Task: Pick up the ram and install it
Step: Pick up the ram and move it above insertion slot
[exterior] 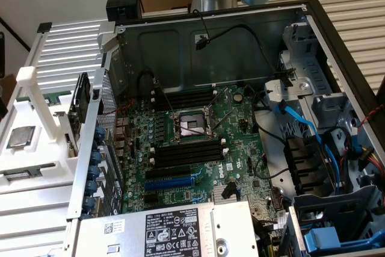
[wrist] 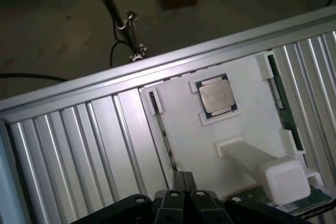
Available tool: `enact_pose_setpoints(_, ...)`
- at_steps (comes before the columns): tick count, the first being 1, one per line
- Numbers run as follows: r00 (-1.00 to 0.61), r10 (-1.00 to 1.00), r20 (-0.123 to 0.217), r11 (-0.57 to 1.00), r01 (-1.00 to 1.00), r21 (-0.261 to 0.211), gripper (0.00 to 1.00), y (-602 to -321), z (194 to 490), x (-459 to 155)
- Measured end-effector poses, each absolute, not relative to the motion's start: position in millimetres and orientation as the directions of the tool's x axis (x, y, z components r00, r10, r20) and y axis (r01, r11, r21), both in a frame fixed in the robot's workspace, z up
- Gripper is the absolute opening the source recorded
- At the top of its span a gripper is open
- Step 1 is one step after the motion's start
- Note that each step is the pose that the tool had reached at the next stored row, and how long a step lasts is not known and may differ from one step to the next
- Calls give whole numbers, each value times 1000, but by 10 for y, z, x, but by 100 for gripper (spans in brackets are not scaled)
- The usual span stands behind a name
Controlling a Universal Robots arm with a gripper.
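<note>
Hovering over the white holder (exterior: 36,154) at the exterior view's left with gripper (wrist: 183,182) fingers pressed together, you are risking jabbing the ram (wrist: 296,205) rather than straddling it.

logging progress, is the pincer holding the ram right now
No, the pincer is shut with nothing between its fingers.
</note>
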State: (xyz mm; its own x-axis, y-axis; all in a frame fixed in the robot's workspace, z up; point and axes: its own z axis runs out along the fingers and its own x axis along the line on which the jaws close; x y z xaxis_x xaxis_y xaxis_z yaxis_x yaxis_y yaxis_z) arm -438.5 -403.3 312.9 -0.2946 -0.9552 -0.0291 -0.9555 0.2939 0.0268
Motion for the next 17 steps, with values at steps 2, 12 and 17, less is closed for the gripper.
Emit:
enact_pose_setpoints(2, -286, -958, -33, 286, -958, 15, 10, -4033, 3120, -4392)
enact_pose_setpoints(12, -88, -995, -39, 88, -996, 7, 10, -4033, 2998, -4393)
enact_pose_setpoints(17, -15, -999, -40, 14, -1000, 7, 10, -4033, 2911, -4403)
